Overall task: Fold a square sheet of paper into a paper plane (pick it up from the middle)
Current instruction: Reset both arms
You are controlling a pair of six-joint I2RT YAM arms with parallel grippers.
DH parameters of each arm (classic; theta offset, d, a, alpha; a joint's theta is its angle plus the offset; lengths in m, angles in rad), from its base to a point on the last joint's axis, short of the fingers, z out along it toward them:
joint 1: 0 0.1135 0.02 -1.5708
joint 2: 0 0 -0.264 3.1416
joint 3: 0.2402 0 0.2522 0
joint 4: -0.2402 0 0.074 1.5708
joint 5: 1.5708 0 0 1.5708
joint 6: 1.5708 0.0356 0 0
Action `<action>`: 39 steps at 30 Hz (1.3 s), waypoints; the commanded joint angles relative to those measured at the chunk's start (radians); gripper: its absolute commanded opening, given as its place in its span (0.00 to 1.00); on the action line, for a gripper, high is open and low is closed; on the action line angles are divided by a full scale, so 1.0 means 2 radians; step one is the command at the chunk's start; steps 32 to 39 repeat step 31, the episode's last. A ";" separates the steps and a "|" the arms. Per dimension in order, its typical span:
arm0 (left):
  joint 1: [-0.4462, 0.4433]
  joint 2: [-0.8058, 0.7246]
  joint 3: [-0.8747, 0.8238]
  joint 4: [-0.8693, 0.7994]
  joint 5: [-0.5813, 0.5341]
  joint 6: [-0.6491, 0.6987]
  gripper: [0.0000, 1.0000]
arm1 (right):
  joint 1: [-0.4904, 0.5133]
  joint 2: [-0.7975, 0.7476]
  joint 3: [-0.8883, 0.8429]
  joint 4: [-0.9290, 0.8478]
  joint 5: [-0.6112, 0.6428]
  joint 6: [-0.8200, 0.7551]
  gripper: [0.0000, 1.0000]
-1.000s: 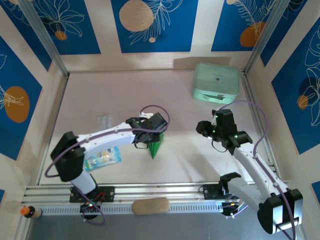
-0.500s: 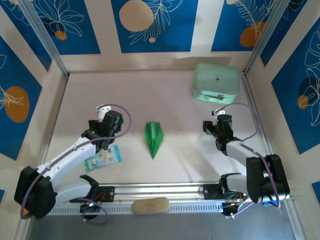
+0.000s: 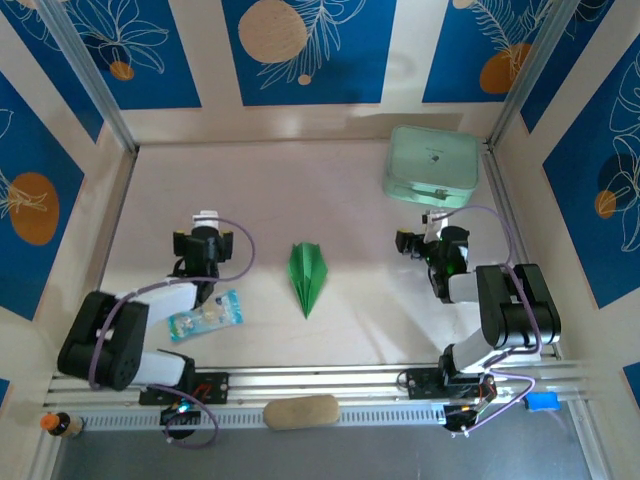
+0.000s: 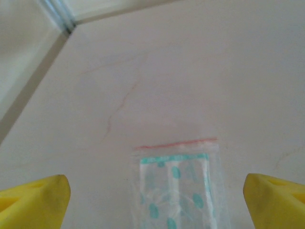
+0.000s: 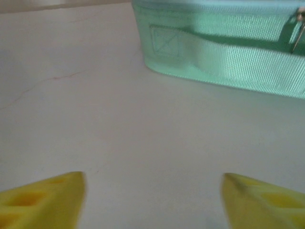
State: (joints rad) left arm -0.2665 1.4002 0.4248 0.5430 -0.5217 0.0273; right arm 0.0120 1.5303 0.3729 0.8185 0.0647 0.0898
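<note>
Flat on the tabletop point(image 3: 340, 200), about midway between the two arms and touched by neither: the paper plane point(image 3: 306, 277), bright green, folded to a dart. Long axis near to far, pointed nose toward the arm bases, broad tail toward the back wall. Left jaws wide apart, yellow fingertips point(image 4: 33, 198) at the two edges of the left wrist view, nothing held. Right jaws likewise wide apart, yellow fingertips point(image 5: 43, 198) spread, nothing between them. Both pairs aimed at the far side, so the plane off to the side of each: to the right of the left jaws, to the left of the right jaws, well apart from both. Little to choose in reach, the left perhaps a shade nearer. Just ahead of the left jaws, a small clear packet point(image 4: 178, 186) with teal dots and a red seal line; nearer that arm's base, a second packet with blue print point(image 3: 205, 318). Ahead of the right jaws, the pale mint case point(image 5: 224, 52), at the far right of the tabletop. Nothing between either pair and the plane. Folding apparently done; for any further pick-up, best to swing in sideways and close across the centre crease at mid-length.
</note>
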 commanded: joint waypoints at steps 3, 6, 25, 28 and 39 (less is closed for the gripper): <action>0.038 0.064 -0.041 0.233 0.088 0.046 0.94 | 0.002 -0.003 0.018 0.002 0.042 0.006 0.99; 0.086 0.100 -0.061 0.301 0.138 0.000 0.94 | 0.002 -0.003 0.017 0.006 0.039 0.007 0.99; 0.095 0.081 -0.035 0.216 0.177 -0.004 1.00 | 0.004 -0.004 0.018 0.004 0.041 0.005 0.99; 0.095 0.081 -0.035 0.216 0.177 -0.004 1.00 | 0.001 -0.003 0.019 0.001 0.034 0.006 0.99; 0.095 0.081 -0.035 0.217 0.177 -0.004 1.00 | 0.002 -0.004 0.017 0.003 0.035 0.005 0.99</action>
